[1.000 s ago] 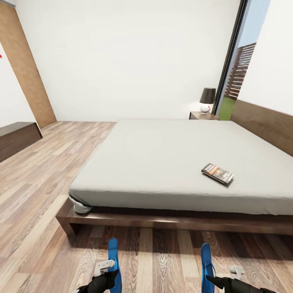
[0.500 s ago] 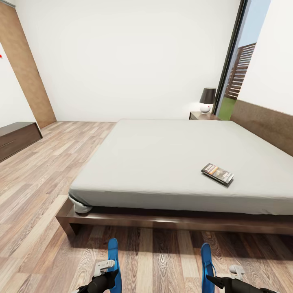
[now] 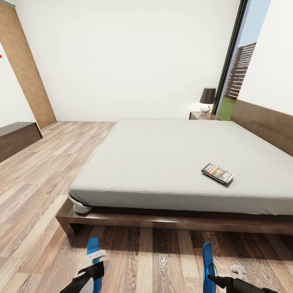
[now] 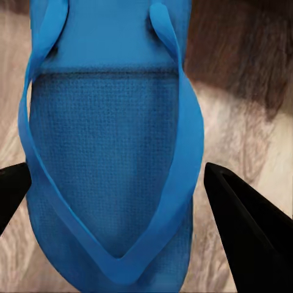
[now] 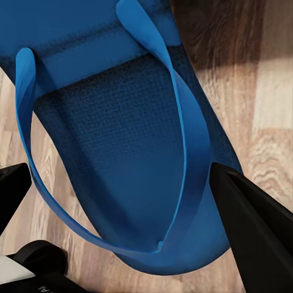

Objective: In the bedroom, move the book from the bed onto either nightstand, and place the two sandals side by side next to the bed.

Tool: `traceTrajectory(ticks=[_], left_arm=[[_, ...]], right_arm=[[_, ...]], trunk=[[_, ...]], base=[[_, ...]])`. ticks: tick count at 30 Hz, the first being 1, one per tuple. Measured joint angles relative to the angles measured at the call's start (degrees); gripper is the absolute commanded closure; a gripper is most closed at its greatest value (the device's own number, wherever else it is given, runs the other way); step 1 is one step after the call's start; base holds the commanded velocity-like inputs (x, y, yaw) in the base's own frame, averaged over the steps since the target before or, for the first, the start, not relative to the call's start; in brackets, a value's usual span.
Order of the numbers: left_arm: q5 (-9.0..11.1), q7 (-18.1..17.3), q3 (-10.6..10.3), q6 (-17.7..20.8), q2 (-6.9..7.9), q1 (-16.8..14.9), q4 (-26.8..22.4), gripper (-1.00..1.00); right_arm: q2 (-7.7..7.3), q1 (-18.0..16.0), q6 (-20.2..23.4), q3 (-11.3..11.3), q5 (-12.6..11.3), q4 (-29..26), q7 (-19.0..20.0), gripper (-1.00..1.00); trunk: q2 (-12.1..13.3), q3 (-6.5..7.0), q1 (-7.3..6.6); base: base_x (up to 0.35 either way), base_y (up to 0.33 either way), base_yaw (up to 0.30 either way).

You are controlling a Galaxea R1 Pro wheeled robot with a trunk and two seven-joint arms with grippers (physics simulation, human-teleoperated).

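I see the book [image 3: 217,173] lying flat on the grey mattress of the bed [image 3: 162,158], at the right of the head frame, near the bed's front edge and apart from everything else. Below the bed frame, at the bottom of the frame, two blue sandals sit over the plank floor [image 3: 36,195]: the left sandal [image 3: 93,260] at lower left and the right sandal [image 3: 208,266] at lower right, well apart from each other with bare planks between them. My left gripper [image 3: 90,264] is at the left sandal; in its wrist view the sandal [image 4: 113,152] lies between the two dark fingers [image 4: 244,213], which stand wide, one on each side of the sole, and I cannot tell whether they touch it or whether it rests on the floor. My right gripper [image 3: 224,276] is at the right sandal; its wrist view shows that sandal [image 5: 122,140] strap side up between the fingers [image 5: 256,226], jaws also spread wide to either side of the sole, contact again unclear. Further out, a nightstand [image 3: 202,116] stands at the far corner of the bed in the upper right, carrying a lamp [image 3: 207,100] with a dark shade, just beside the tall window [image 3: 240,69]. At the left edge I see a dresser [image 3: 16,138] against the wall.
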Motion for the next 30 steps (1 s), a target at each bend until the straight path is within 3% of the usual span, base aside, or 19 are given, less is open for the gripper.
traceTrajectory(ticks=[2,3,5,6,9,10,16,30], left_arm=[[-0.5,2.1,-0.1,5.1,-0.01,-0.1,-4.8,1.00],[-2.3,2.8,-0.1,8.5,0.04,-0.3,-7.3,1.00],[-9.8,3.3,-0.1,13.1,0.08,-2.9,-9.3,1.00],[-12.4,3.3,0.0,14.0,0.07,-3.7,-9.4,1.00],[-18.1,3.4,0.0,15.7,-0.04,-4.9,-9.5,1.00],[-18.8,3.4,-0.1,15.9,-0.06,-5.0,-9.5,1.00],[-20.3,1.7,-0.2,16.3,0.08,-5.3,-6.7,1.00],[-20.2,1.1,-1.5,16.5,0.11,-5.3,-5.5,1.00]], right_arm=[[-0.03,0.0,0.0,0.0,0.0,0.0,0.0,1.00],[-0.03,0.0,0.0,-0.1,0.0,0.0,0.1,1.00],[-0.04,0.0,0.0,-0.1,0.0,0.0,0.1,1.00],[-0.04,0.0,0.0,-0.1,0.0,0.0,0.1,1.00],[-0.04,0.0,0.0,-0.1,0.0,0.0,0.1,1.00],[-0.04,0.0,0.0,-0.1,0.0,0.0,0.1,1.00],[-0.04,0.0,0.1,-0.1,-0.1,0.0,0.1,1.00],[-0.05,0.0,0.1,-0.1,-0.1,0.0,0.0,1.00]], trunk=[[0.0,0.00,0.00],[0.0,0.00,0.00],[0.0,0.00,0.00],[0.0,0.00,0.00],[0.0,0.00,0.00],[0.0,-0.01,0.00],[0.0,-0.01,0.00],[0.0,-0.01,0.00]], base=[[0.000,0.000,0.000],[0.000,0.000,0.000],[0.000,0.000,0.000],[0.000,0.000,0.000],[0.000,0.000,0.000],[0.000,0.000,0.000],[0.000,0.000,0.000],[0.000,0.000,0.000]])
